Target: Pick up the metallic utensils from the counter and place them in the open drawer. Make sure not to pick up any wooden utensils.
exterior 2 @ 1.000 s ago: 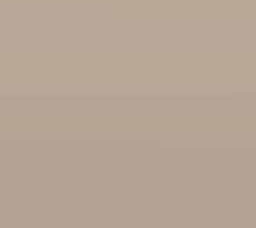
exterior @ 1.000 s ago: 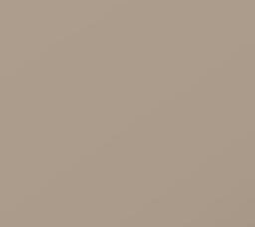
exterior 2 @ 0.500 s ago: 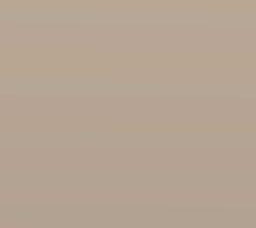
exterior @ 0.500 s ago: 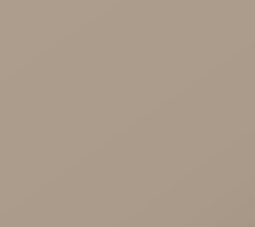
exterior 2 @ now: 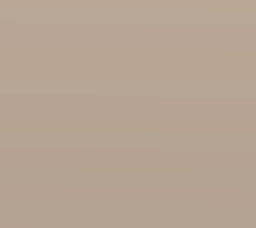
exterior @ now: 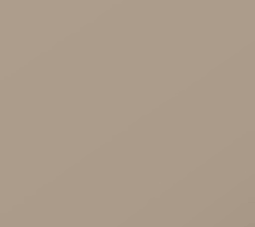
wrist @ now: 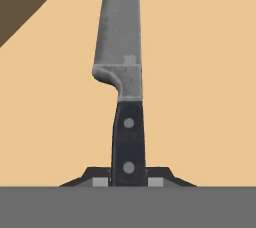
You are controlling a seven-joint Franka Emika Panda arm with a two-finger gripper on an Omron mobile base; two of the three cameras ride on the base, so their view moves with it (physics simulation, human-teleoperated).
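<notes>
Nothing has moved in either base view; both stay blank tan. The gripper [wrist: 129, 182] clasps the knife [wrist: 125, 97] by its handle, blade pointing to 12 o'clock over a light-wood surface.

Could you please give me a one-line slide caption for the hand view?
Gripper holding the black-handled knife over a light-wood surface.

Base views face flat tan close up; hand view looks along knife [wrist: 122, 72].

Two small dark fingertips [wrist: 100, 176] rising low in the hand view, angular and black, sloping outward like wedges, each with a pale grey square pad on its inner face.
</notes>
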